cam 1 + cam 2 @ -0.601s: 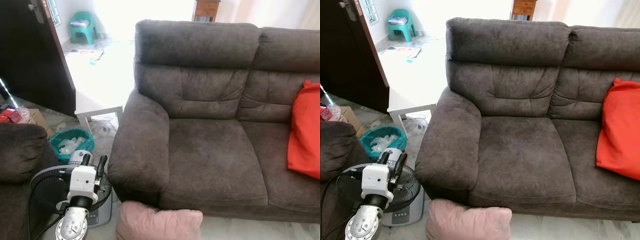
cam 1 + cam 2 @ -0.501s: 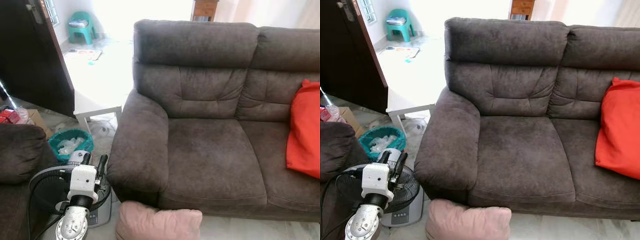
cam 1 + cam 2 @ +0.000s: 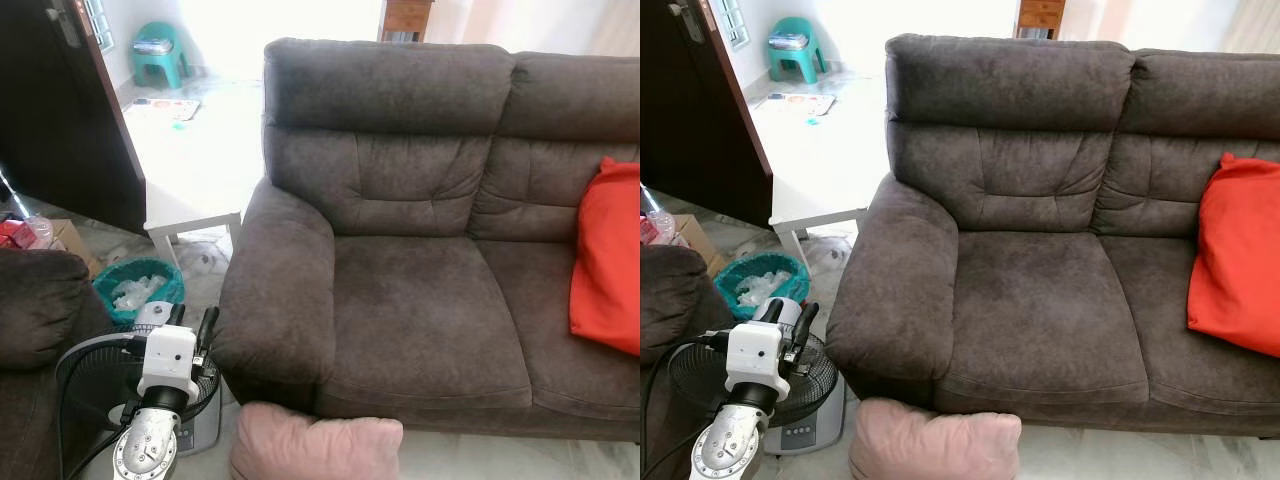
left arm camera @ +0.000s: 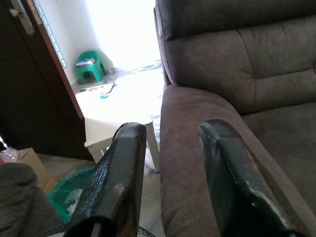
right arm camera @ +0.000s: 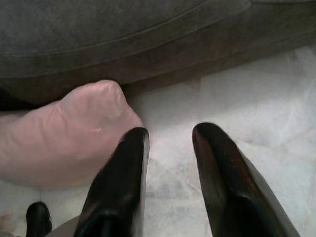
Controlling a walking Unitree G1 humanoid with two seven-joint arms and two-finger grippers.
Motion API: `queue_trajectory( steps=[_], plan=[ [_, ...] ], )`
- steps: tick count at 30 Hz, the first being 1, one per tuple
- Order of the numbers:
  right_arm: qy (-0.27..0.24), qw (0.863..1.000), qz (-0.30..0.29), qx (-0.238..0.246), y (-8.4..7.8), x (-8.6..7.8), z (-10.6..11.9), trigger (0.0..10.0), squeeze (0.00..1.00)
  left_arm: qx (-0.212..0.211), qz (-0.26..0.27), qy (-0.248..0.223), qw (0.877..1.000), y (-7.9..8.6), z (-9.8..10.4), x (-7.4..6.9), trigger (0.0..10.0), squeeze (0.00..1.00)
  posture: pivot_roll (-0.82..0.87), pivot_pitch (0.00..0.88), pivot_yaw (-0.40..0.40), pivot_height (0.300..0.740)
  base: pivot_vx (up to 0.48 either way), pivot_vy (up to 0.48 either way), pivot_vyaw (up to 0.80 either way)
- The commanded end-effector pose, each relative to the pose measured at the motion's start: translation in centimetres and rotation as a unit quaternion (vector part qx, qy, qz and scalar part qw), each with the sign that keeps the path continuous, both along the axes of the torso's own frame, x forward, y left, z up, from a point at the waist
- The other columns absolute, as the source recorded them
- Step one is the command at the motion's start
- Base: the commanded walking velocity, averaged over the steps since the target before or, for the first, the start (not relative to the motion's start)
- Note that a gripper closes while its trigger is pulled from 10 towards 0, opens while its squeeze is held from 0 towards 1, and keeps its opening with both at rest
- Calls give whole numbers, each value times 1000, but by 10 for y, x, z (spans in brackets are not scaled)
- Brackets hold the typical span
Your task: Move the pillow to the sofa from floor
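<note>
A pale pink pillow (image 3: 315, 450) lies on the floor against the front of the dark grey sofa (image 3: 430, 310), below its left armrest. My left gripper (image 3: 192, 322) is raised at the lower left, beside that armrest, open with nothing between its fingers (image 4: 121, 177). In the right wrist view my right gripper (image 5: 170, 143) hangs open well above the floor tiles and one corner of the pink pillow (image 5: 69, 131); one finger (image 5: 126, 173) overlaps that corner in the view, but does not touch it.
A red cushion (image 3: 605, 265) rests on the sofa's right seat. A black floor fan (image 3: 100, 375) stands under my left arm. Beyond it are a teal basket (image 3: 140, 285), a white low table (image 3: 195, 205), a dark door (image 3: 60, 110) and a second dark seat (image 3: 35, 300).
The whole scene has slid slightly as the camera moved. My left gripper stays open in much the same place; the pillow has not moved.
</note>
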State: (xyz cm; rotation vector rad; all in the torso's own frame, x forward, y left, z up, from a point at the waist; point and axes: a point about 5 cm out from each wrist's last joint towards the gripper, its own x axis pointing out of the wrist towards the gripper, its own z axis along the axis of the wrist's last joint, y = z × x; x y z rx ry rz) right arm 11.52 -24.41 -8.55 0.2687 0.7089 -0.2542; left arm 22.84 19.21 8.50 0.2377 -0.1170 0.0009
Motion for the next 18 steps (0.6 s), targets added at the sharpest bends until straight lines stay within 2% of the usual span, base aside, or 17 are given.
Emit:
queue_trajectory(
  steps=[1, 2, 3, 11, 14, 18],
  plan=[
    [-174, 983, 44, -32, 33, 123, 57, 10000, 0, -5, -8, -5, 1000, -3, 5, 3, 10000, 0, 189, 18, -71, 740, 0, 0, 0],
    [-205, 977, 51, -36, 42, 145, 73, 10000, 0, -4, -8, -5, 1000, -3, 5, 3, 10000, 0, 189, 18, -71, 740, 0, 0, 0],
    [-224, 973, 52, -38, 45, 156, 82, 10000, 0, -4, -8, -5, 1000, -3, 5, 3, 10000, 0, 189, 18, -70, 740, 0, 0, 0],
    [-288, 955, 52, -50, 44, 167, 103, 10000, 0, -2, -11, -6, 1000, -3, 7, 4, 10000, 0, 188, 9, -67, 740, 0, 0, 0],
    [-306, 948, 53, -70, 43, 171, 111, 10000, 0, -2, -13, -7, 1000, -4, 8, 4, 10000, 0, 187, 9, -67, 740, 0, 0, 0],
    [-322, 938, 55, -117, 33, 164, 118, 10000, 0, 0, -13, -8, 1000, -4, 9, 2, 10000, 0, 195, 8, -73, 740, 0, 0, 0]
  ],
)
